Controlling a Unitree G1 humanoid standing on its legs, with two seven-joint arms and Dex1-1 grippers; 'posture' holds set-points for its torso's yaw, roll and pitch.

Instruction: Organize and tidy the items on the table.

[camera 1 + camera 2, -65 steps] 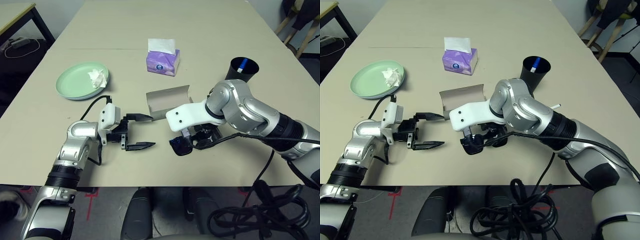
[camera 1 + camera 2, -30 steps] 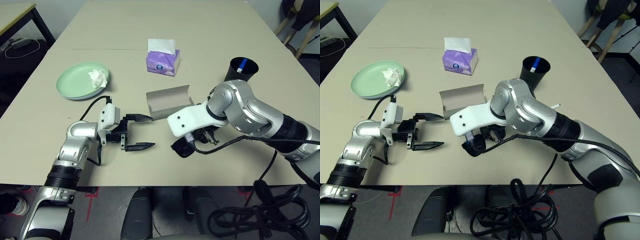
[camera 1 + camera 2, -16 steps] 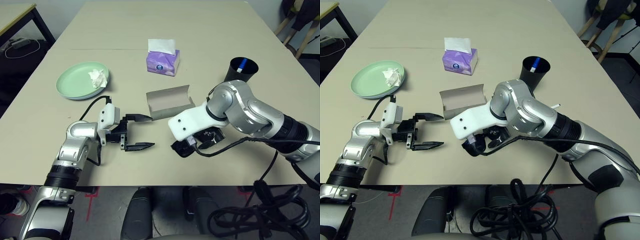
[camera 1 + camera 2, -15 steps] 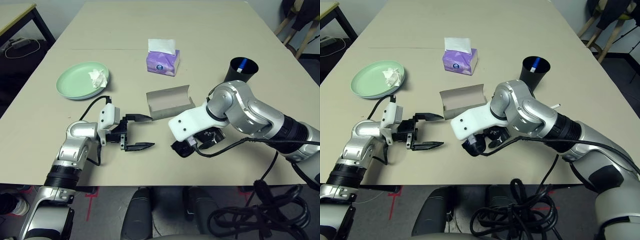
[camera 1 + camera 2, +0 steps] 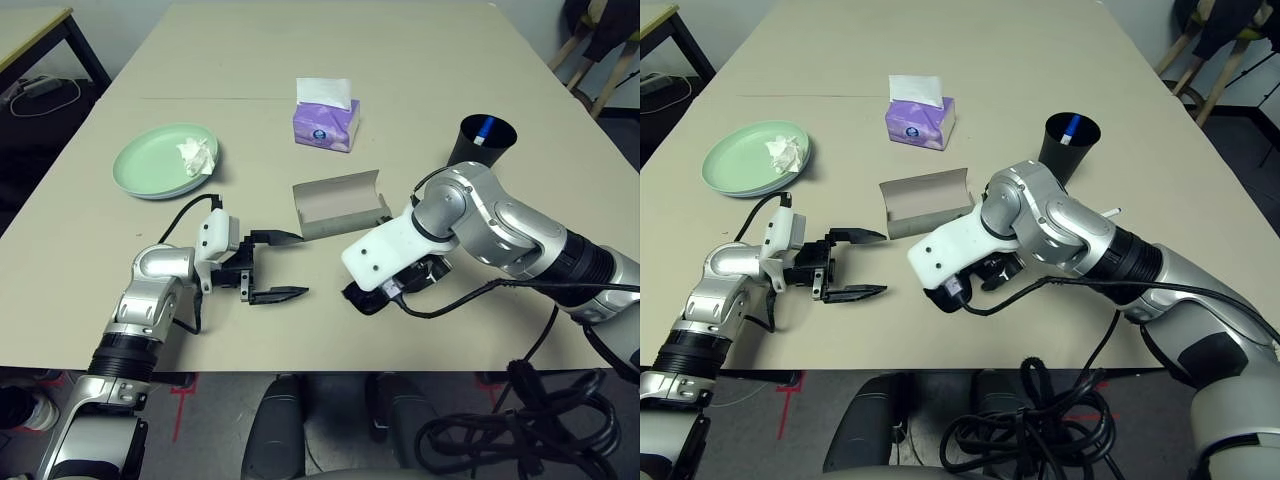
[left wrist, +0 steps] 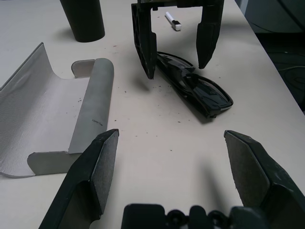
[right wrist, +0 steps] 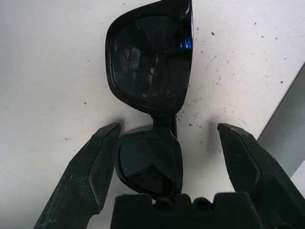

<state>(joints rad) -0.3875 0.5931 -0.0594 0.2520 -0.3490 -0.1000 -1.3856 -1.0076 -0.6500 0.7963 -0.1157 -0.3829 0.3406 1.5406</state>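
- We judge the tidying partly done: a mint green round plate (image 5: 148, 160) sits on a light blue round plate (image 5: 165, 195), and a blue-and-white marker (image 5: 1071, 128) stands in a black, open-topped cup (image 5: 1064, 158).
- Left to do, we think: a loose white marker (image 6: 172, 20) with a dark end lies near the cup, the black plastic sunglasses (image 7: 147, 67) are uncased, and a crumpled white tissue (image 5: 197, 156) rests on the mint plate.
- The sunglasses lie on the beige desk (image 5: 230, 70), near its front edge, under our right arm; their lenses are dark and glossy, the frame thick.
- Beside them, the grey oblong glasses case (image 5: 338, 203) lies open, pale inside.
- Our right fingers (image 7: 93, 174) are wide apart around the sunglasses, gripping nothing.
- Our left fingers (image 5: 278, 295) are spread wide too, empty, facing the case and sunglasses.
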